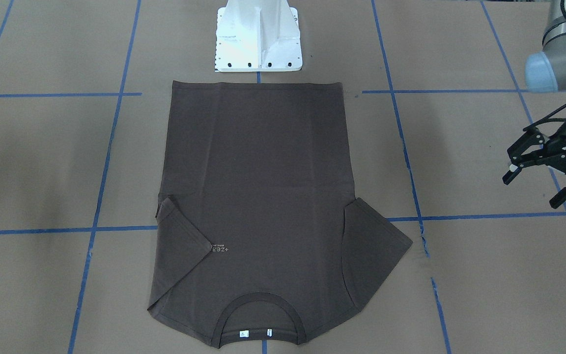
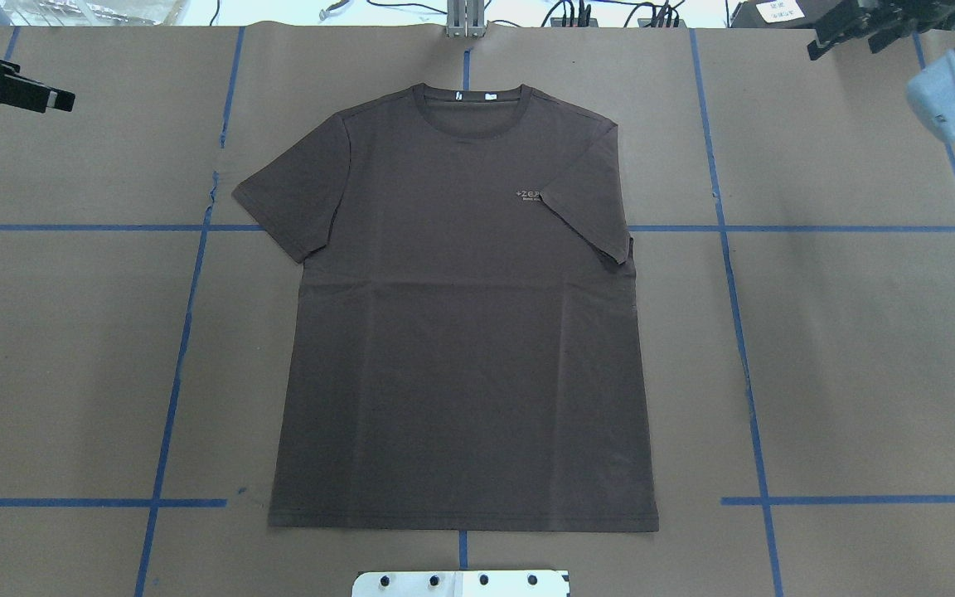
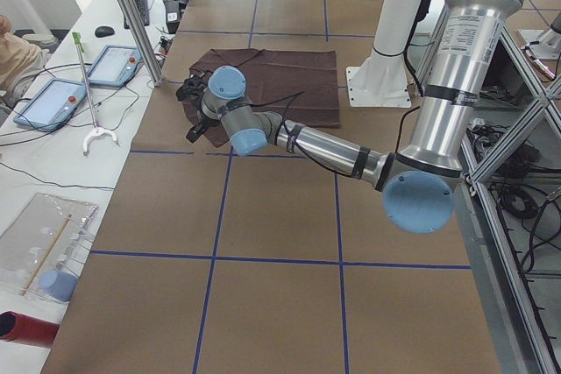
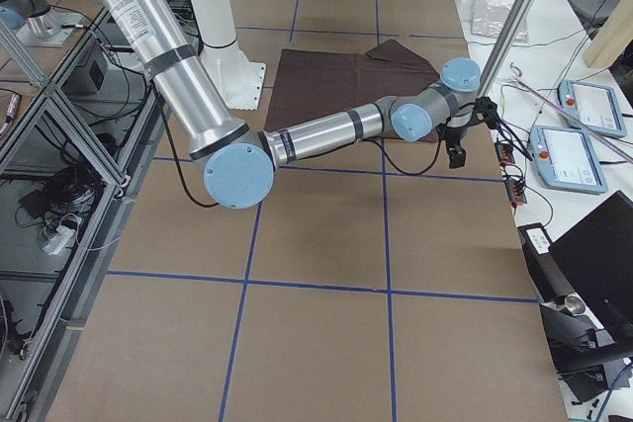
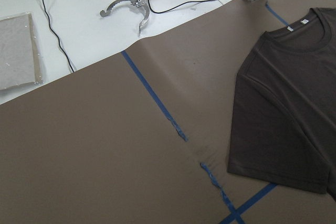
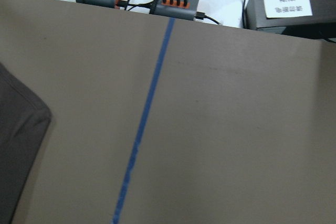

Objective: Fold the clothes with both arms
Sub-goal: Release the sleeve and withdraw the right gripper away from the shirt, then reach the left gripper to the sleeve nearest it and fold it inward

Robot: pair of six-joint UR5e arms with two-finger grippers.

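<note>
1. The dark brown T-shirt lies flat, chest up, in the middle of the paper-covered table. Its hem is just in front of my white pedestal, and its collar is near the table's far edge.

2. The sleeve on my right is turned in over the chest and hides the end of the pale lettering. The sleeve on my left is spread outward. If I treat the two sides alike, I judge the fold will come out lopsided.

3. My left gripper hangs wide open and empty, well apart from the spread sleeve.

4. My right gripper sits beyond the far right corner, also well apart from the shirt. Its jaws stand wide open.

5. The fabric lies thin and tight against the paper. A shallow pinch may catch only the top layer, and a deep one may snag the paper, which is already rucked beside the scuffed blue tape.

6. Both arms have a long way to travel. If one closes or lifts first, the shirt will likely drag askew.
</note>
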